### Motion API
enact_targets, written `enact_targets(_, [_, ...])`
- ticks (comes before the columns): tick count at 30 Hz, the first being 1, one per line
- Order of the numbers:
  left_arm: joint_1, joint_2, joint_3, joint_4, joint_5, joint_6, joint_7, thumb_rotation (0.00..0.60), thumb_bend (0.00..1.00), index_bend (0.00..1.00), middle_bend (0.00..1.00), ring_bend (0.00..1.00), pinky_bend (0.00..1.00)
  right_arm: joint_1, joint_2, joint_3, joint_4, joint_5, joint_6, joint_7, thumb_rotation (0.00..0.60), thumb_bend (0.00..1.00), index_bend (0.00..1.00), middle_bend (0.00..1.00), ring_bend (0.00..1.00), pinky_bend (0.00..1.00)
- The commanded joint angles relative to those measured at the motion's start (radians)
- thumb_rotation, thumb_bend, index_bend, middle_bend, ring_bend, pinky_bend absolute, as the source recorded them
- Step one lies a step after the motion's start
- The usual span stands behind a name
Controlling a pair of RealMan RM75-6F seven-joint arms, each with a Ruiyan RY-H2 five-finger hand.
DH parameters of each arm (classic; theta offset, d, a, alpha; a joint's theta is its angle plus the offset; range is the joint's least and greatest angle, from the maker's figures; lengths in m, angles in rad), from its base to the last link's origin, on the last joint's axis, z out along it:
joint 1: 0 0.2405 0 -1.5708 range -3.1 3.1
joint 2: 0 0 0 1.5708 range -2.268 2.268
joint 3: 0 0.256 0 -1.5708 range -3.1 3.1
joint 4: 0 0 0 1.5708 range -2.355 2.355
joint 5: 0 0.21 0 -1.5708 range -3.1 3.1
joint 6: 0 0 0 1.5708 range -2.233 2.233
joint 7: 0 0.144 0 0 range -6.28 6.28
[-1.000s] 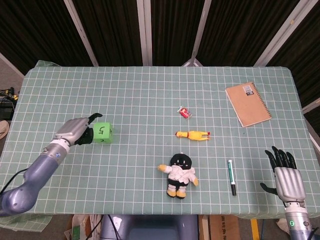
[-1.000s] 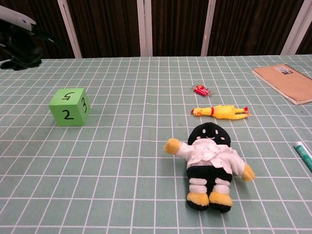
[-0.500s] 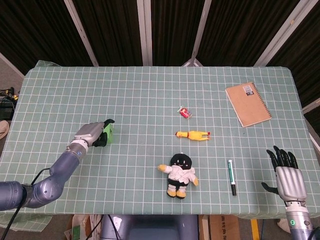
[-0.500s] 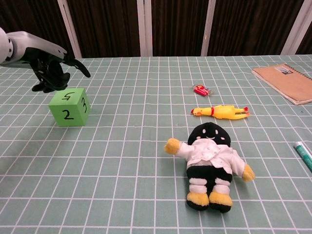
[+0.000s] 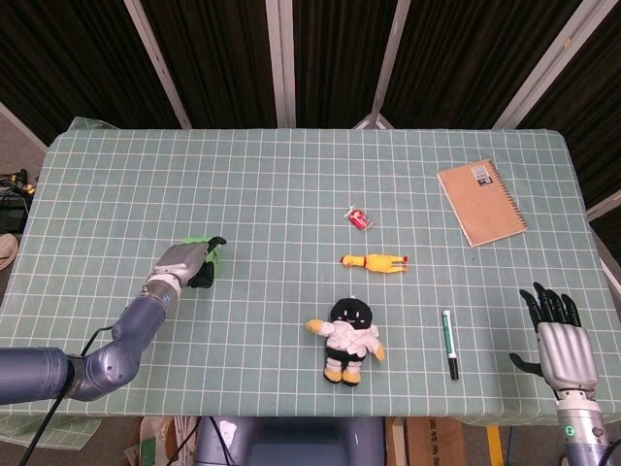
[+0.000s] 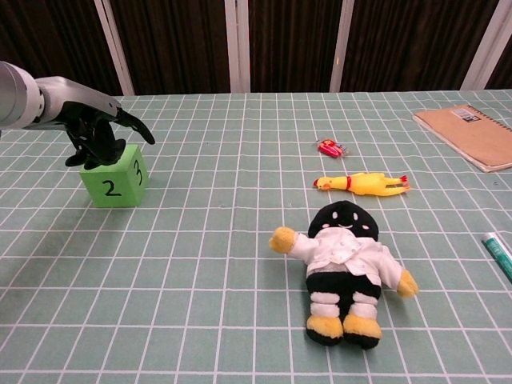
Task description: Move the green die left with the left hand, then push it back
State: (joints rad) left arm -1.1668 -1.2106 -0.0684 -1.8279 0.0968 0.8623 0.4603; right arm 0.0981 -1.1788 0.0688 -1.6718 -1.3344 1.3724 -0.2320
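The left hand point(image 6: 96, 132) rests on top of the green die point(image 6: 116, 180) near the desk's point(image 5: 291, 175) left edge, fingers curled over it. The right hand point(image 5: 561, 340) hovers with fingers spread over the desk's near right corner, holding nothing.

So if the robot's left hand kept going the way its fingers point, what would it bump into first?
The left hand already rests on top of the green die, fingers pointing right. Beyond it, the way looks free; the small red toy may lie roughly in line, but depth is unclear.
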Motion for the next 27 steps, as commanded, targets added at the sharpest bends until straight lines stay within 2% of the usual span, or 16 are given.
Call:
enact_targets(1, [-0.003, -0.007, 0.005, 0.006, -0.008, 0.0, 0.007, 0.6, 0.96, 0.13, 0.84, 0.68, 0.73, 0.0, 0.001, 0.0, -0.001, 0.001, 0.001, -0.001, 0.6, 0.15, 0.12, 0.01, 0.06, 0.03])
enact_targets(27, [0.016, -0.028, 0.029, 0.066, -0.012, -0.029, 0.012, 0.6, 0.95, 0.14, 0.84, 0.68, 0.73, 0.001, -0.007, 0.003, 0.005, 0.007, 0.005, -0.001, 0.6, 0.15, 0.12, 0.01, 0.06, 0.02])
